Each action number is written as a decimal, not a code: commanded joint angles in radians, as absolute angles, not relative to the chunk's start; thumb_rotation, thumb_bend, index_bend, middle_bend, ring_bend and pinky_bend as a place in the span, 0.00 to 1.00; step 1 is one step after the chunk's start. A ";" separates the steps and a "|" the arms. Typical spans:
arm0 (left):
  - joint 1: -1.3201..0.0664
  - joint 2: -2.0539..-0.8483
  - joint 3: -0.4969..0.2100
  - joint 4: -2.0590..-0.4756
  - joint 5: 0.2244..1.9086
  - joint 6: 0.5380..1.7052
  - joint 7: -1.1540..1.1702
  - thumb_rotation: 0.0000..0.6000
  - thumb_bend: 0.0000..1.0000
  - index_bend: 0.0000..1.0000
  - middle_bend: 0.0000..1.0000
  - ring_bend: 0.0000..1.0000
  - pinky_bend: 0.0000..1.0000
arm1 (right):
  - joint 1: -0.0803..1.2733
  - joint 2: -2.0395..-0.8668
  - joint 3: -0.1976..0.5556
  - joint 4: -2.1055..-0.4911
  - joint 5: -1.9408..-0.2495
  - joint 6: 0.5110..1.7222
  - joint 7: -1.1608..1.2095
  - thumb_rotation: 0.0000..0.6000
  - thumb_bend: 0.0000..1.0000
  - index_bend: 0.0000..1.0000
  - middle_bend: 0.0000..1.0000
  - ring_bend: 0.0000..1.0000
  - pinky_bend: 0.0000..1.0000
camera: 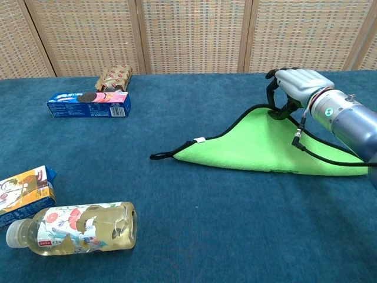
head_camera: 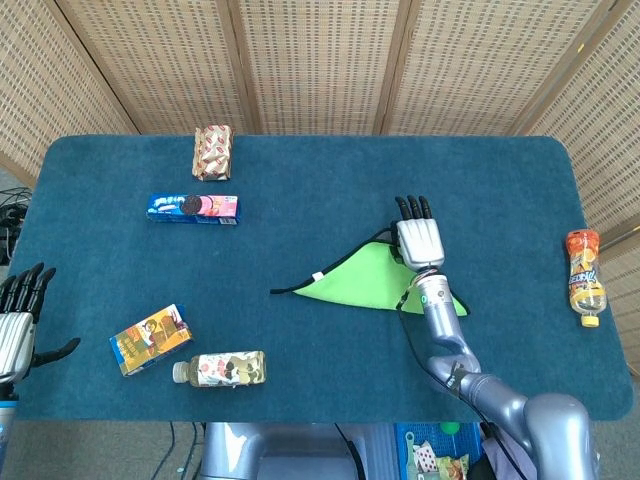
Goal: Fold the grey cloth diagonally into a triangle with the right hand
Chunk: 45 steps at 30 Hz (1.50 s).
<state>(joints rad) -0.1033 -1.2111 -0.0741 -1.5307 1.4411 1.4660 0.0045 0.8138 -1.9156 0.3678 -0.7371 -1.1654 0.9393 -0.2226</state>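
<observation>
1. Nearest the chest camera lies a clear bottle [camera: 73,229], well apart from the right hand [camera: 293,89].
2. Under that hand's curled fingertips lies the cloth [camera: 259,146], a green triangle; whether they pinch its edge, I cannot tell.
3. Left hand [head_camera: 20,318] hangs off-table, fingers apart, empty.

Lime-green cloth [camera: 259,147] edged in black, on a teal bench [head_camera: 300,330]. Blue biscuit box [head_camera: 193,207]; orange bottle [head_camera: 584,276]; silver robot hand [head_camera: 418,238], black fingertips.
</observation>
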 commanded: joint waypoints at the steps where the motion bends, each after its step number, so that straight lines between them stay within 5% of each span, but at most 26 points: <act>1: -0.104 -1.212 -0.074 -1.531 1.440 1.465 0.006 1.00 0.15 0.00 0.00 0.00 0.00 | 0.817 -1.917 0.367 -0.730 -1.161 0.934 -0.217 1.00 0.55 0.61 0.12 0.00 0.00; 45: -0.107 -1.216 -0.073 -1.530 1.434 1.459 0.021 1.00 0.15 0.00 0.00 0.00 0.00 | 0.866 -1.965 0.353 -0.544 -1.145 0.845 -0.134 1.00 0.54 0.58 0.08 0.00 0.00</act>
